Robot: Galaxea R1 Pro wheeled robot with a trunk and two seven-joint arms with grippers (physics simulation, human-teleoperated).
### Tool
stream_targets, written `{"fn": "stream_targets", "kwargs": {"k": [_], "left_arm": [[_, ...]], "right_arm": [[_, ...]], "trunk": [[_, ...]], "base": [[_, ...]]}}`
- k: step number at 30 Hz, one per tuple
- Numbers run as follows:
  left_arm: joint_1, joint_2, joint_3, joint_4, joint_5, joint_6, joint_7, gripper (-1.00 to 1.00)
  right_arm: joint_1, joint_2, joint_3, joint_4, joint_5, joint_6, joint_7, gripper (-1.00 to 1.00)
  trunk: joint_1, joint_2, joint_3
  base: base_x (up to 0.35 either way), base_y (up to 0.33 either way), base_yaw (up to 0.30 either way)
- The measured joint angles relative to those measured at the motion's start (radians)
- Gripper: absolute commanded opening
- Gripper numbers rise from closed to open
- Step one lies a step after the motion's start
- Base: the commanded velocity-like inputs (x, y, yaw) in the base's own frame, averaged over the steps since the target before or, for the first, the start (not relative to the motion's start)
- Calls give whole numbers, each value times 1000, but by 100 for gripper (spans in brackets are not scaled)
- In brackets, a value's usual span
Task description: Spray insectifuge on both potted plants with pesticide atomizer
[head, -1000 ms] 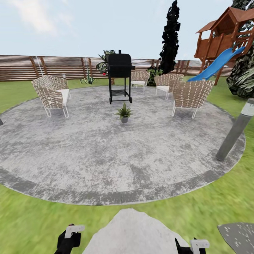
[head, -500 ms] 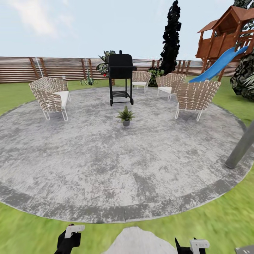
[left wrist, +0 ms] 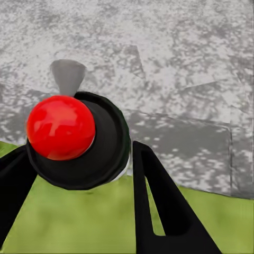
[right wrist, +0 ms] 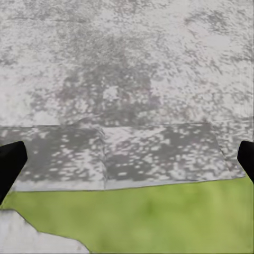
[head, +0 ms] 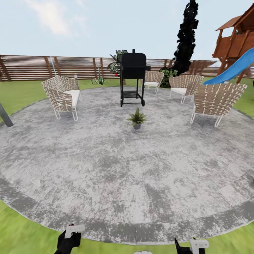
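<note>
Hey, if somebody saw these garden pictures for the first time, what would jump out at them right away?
Probably the black grill standing toward the far side of the round grey patio, with a small potted plant on the paving just in front of it and woven chairs around. At the right edge, a wooden playhouse with a blue slide draws the eye. In the left wrist view, a shiny red ball sits close against the left gripper's fingers.

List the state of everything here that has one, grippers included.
Left gripper: shut on a black round object with a red ball.
Right gripper: open, empty.
Small green potted plant in a grey pot: upright on the grey patio; spray specks too small to tell.
Black barbecue grill: upright, lid shut.
Woven wicker chairs: upright, unoccupied.
</note>
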Motion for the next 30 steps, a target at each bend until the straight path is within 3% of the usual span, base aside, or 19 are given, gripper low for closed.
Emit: {"fn": "stream_targets", "kwargs": {"k": [13, 30], "left_arm": [[-1, 1, 0, 0, 0, 0, -1, -100], [0, 1, 0, 0, 0, 1, -1, -100]], "right_arm": [[0, 0, 0, 0, 0, 1, 0, 100], [0, 0, 0, 0, 0, 0, 0, 100]], "trunk": [[0, 0, 0], [0, 0, 0]], "base": [[341, 86, 12], [341, 3, 0]]}}
